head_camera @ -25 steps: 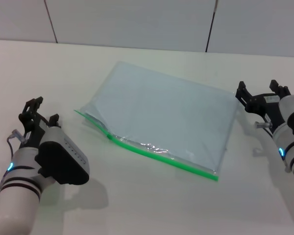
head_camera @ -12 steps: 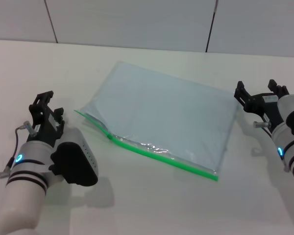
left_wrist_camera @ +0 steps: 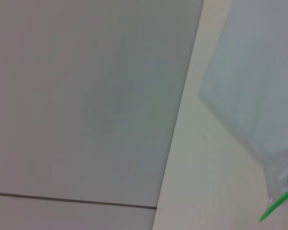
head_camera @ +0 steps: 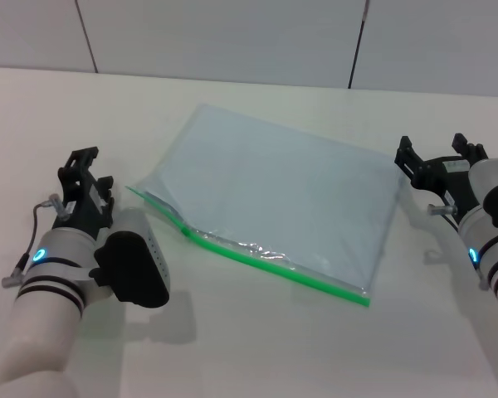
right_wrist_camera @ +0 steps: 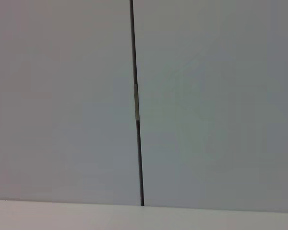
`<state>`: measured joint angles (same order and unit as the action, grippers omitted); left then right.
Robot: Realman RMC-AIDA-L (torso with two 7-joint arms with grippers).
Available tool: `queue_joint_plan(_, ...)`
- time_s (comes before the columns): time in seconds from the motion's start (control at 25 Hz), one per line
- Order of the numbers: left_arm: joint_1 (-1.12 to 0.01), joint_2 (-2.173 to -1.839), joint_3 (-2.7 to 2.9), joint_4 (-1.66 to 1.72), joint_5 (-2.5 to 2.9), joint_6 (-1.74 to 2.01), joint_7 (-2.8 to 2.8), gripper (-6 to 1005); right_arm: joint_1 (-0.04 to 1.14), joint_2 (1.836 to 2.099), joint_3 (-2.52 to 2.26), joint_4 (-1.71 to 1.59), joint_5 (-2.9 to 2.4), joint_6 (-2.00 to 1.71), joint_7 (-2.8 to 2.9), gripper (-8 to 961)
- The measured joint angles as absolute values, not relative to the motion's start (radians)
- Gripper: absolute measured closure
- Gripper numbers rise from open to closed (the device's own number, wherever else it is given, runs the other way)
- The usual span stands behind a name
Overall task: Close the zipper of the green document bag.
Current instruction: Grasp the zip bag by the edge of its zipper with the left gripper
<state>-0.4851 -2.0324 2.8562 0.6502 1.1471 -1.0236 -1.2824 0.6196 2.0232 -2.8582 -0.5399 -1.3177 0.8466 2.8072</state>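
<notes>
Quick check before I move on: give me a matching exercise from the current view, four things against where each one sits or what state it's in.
Things:
1. left hand
2. right hand
3. zipper
4. bag

Places or states:
A. beside the bag's far right corner
B. flat on the table, mouth gaping at its left end
C. bright green strip along the bag's near edge
D. just off the zipper's open left end

Pairs: 1-D, 2-A, 3-C, 4-B

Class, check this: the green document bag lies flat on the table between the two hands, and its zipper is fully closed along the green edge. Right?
Not quite. The head view shows the zipper partly open: the green document bag gapes near the left hand. It does lie between that and the right hand.
</notes>
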Motion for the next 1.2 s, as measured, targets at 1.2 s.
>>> queue_joint_plan(1.2, -0.533, -2.037, 2.858, 0.609, 1.154, -0.896, -1.224, 462, 0.631, 2.023, -2.858, -0.545, -1.318, 0.847, 2.807, 90)
